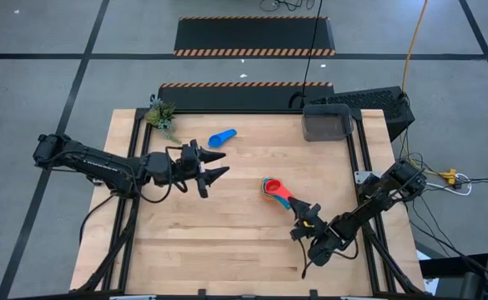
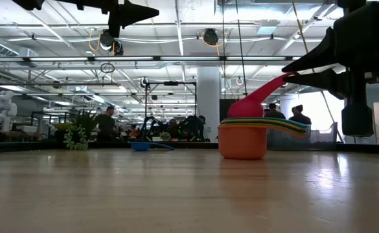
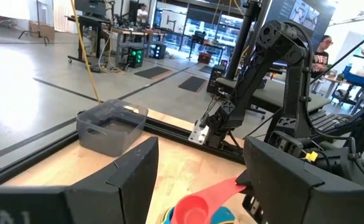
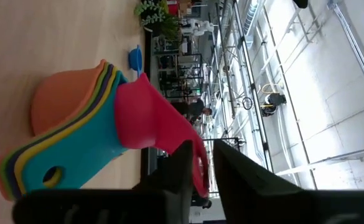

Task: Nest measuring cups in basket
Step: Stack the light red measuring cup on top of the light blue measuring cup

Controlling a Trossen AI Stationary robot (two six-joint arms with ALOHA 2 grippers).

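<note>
A stack of nested measuring cups (image 1: 270, 188) stands on its orange bottom cup (image 2: 242, 142) right of the table's middle. On top sits a red cup (image 2: 244, 107), tilted, its handle slanting up toward my right gripper (image 1: 307, 210). That gripper is level and narrowly open around the handle's end. A blue cup (image 1: 222, 137) lies alone on the table farther back. The dark grey basket (image 1: 327, 123) stands at the far right edge. My left gripper (image 1: 219, 165) hangs open in the air left of the stack, holding nothing. My right gripper has the free end of the red cup's handle (image 4: 199, 177) between its two fingers, which come level from the table's near right. The handle end lies against one finger (image 4: 183, 163); a sliver of gap shows toward the other. The red bowl rests tilted in the stack.
A black keyboard (image 1: 369, 100) lies beyond the table's far right corner, and a small green plant (image 1: 162, 115) stands at the far left corner. Bare wood lies between the stack and the basket. People stand in the room behind.
</note>
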